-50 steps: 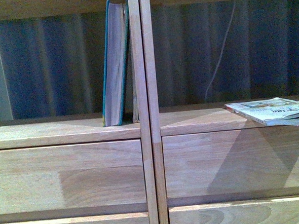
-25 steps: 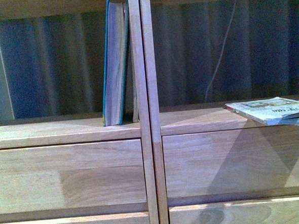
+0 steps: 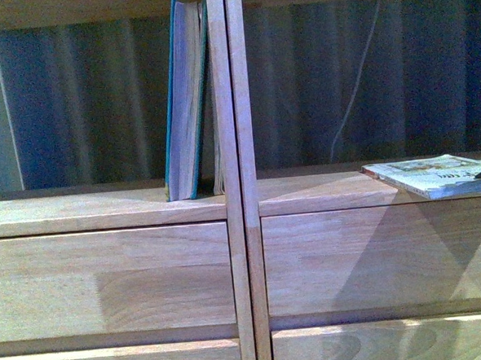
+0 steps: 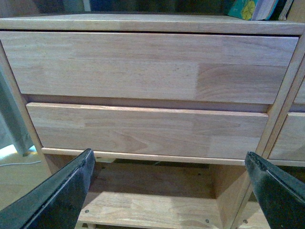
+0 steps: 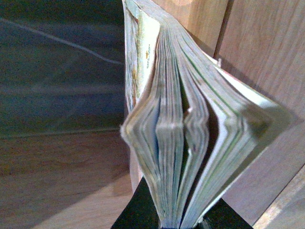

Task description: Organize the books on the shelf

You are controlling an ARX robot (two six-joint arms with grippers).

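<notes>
A light-wood shelf (image 3: 108, 278) carrying a teal book (image 3: 183, 102) is standing before a blue curtain (image 3: 81, 108), suggesting a home.

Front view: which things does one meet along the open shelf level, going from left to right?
teal book → thin pale volume → shelf's twin uprights → white cable at the back → booklet at the right edge

Your tabletop (image 3: 103, 211) is the open wooden board of the shelf (image 3: 148, 275), split into two bays by the centre post (image 3: 232, 107). In the left bay a teal book (image 3: 185, 102) stands on it, tipped towards the post, with a thin pale volume (image 3: 218, 169) between them. In the right bay a booklet (image 3: 424, 175) sits at the far right, though you can't quite tell whether it rests flat.
</notes>
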